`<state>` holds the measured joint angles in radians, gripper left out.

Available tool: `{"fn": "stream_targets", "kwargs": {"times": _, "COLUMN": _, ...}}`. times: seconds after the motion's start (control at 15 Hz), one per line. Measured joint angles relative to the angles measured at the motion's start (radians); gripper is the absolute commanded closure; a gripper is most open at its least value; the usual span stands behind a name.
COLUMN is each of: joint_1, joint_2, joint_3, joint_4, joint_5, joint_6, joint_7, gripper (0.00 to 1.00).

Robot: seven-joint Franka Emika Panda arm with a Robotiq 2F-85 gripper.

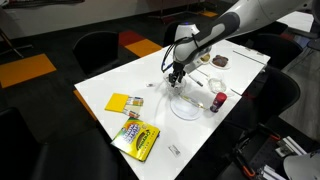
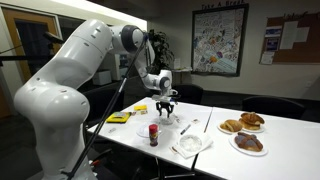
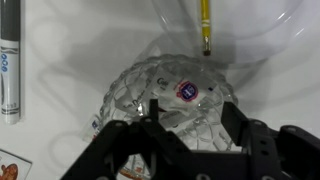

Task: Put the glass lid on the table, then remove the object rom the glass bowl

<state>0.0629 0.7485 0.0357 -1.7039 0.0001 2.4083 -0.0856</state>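
end effector point(image 3: 192, 112) spread over glass bowl point(image 3: 165, 85); marker point(image 3: 10, 60) near.

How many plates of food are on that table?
3. One plate with pastries sits toward the right end of the table in an exterior view. Two more plates lie close by it. More could be hidden behind the arm.

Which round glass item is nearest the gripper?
The small faceted glass bowl with the purple-marked wrapper inside, directly below the open jaws. The larger whitish bowl sits farther off.
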Motion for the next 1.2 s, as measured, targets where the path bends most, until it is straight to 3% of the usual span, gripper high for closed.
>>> {"fn": "stream_targets", "kwargs": {"times": 0.13, "joint_1": -0.001, "joint_2": 0.003, "joint_3": -0.010, "joint_4": -0.001, "joint_5": -0.001, "joint_6": -0.008, "joint_7": 0.001, "gripper": 0.15}}
{"fn": "stream_targets", "kwargs": {"times": 0.67, "joint_1": -0.036, "joint_2": 0.004, "joint_3": -0.062, "joint_4": -0.021, "joint_5": -0.003, "joint_6": -0.021, "joint_7": 0.001, "gripper": 0.25}}
{"fn": "stream_targets", "kwargs": {"times": 1.13, "joint_1": -0.063, "joint_2": 0.004, "joint_3": -0.072, "joint_4": -0.032, "joint_5": -0.023, "joint_6": -0.021, "joint_7": -0.001, "gripper": 0.21}}
{"fn": "stream_targets", "kwargs": {"times": 1.2, "joint_1": -0.064, "joint_2": 0.004, "joint_3": -0.073, "joint_4": -0.033, "joint_5": -0.028, "joint_6": -0.021, "joint_7": -0.002, "gripper": 0.45}}
